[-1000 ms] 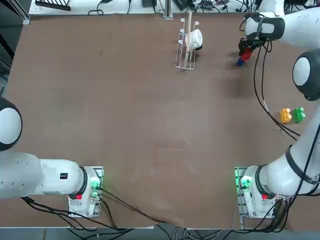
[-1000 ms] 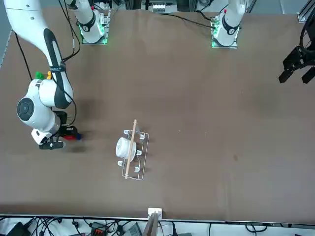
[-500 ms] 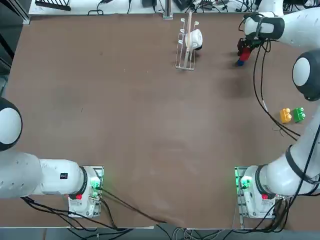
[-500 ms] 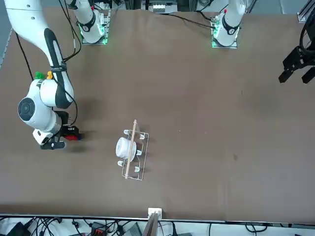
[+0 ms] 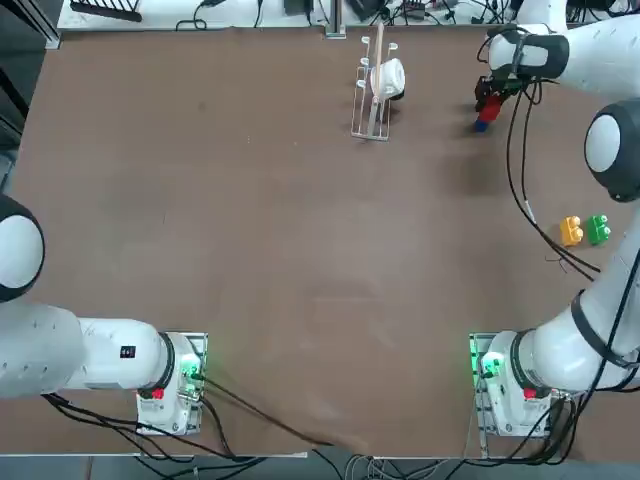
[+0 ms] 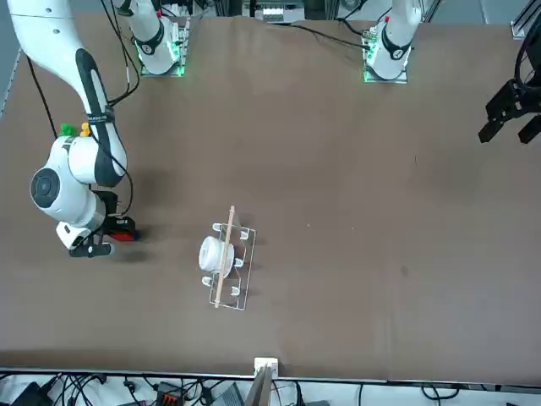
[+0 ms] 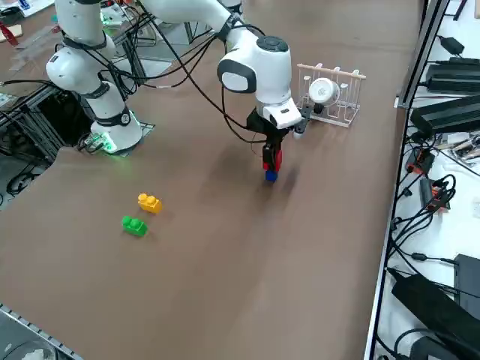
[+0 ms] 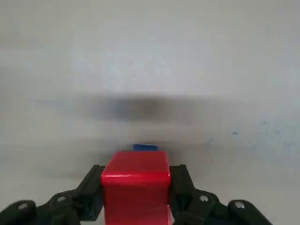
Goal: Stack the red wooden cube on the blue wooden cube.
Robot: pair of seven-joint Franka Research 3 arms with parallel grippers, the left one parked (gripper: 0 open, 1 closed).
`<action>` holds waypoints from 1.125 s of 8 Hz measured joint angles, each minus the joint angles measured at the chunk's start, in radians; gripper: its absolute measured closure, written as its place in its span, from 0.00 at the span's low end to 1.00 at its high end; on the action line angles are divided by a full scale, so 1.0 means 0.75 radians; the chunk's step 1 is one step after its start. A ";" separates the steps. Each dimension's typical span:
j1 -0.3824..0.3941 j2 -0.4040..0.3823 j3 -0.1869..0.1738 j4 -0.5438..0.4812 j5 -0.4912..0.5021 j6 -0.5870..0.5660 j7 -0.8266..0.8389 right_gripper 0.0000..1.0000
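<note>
Over at the far right of the counter (image 5: 250, 200), the right gripper (image 8: 136, 197) has its fingers (image 8: 89, 194) clamped on the red wooden cube (image 8: 136, 185), poised directly over the blue wooden cube (image 7: 271, 176). Whether the cubes touch, I cannot tell. A wire rack (image 5: 372, 90) holding a white cup (image 5: 388, 77) stands nearby.
</note>
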 joint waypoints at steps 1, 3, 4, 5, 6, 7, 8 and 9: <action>0.000 0.000 0.000 0.000 0.001 0.000 0.000 0.28; 0.000 0.000 0.000 -0.001 0.001 0.000 0.000 0.00; -0.001 0.000 0.000 -0.001 0.001 0.000 0.000 0.00; -0.001 0.000 0.000 -0.001 0.001 0.000 0.000 0.00; -0.001 0.000 0.000 -0.001 0.001 0.000 0.000 0.00; -0.001 0.000 0.000 -0.001 0.001 0.000 0.000 0.00; -0.001 0.000 0.000 -0.001 0.001 0.000 0.000 0.00; -0.001 -0.001 0.000 -0.001 0.001 0.002 0.000 0.00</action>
